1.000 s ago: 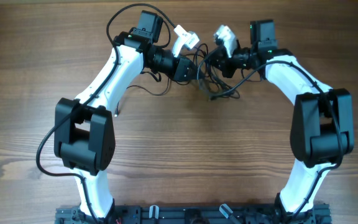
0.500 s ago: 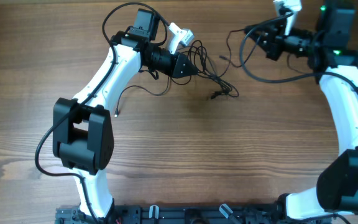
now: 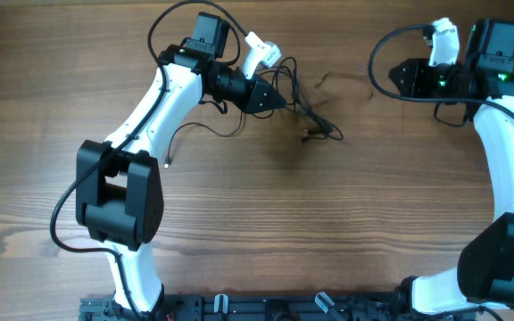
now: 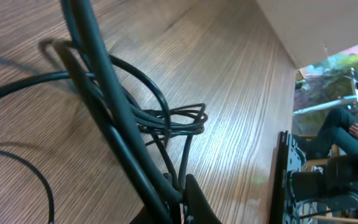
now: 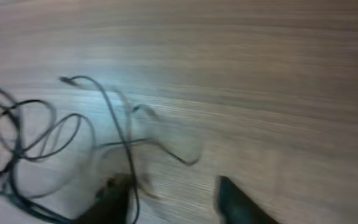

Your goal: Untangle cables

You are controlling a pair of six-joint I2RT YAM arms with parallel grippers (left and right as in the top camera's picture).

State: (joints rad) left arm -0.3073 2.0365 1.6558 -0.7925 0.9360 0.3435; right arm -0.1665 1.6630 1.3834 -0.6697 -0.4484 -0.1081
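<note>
Cables (image 3: 309, 116) lie on the table (image 3: 266, 223) between left fingers (image 4: 194, 200) and right fingers (image 5: 236, 204)

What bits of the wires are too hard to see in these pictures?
Left wrist view: the bottom edge cuts off the left gripper, so its hold on the cables is unclear.
Right wrist view: blur smears the loose cable; its ends are unreadable.
Overhead: the tangle is too small to trace which strand crosses which.

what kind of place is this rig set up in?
Probably a robotics lab bench: a wood-grain table, two arms rising from a black base rail at its edge, loose cables, and, in the left wrist view, a seated person.
</note>
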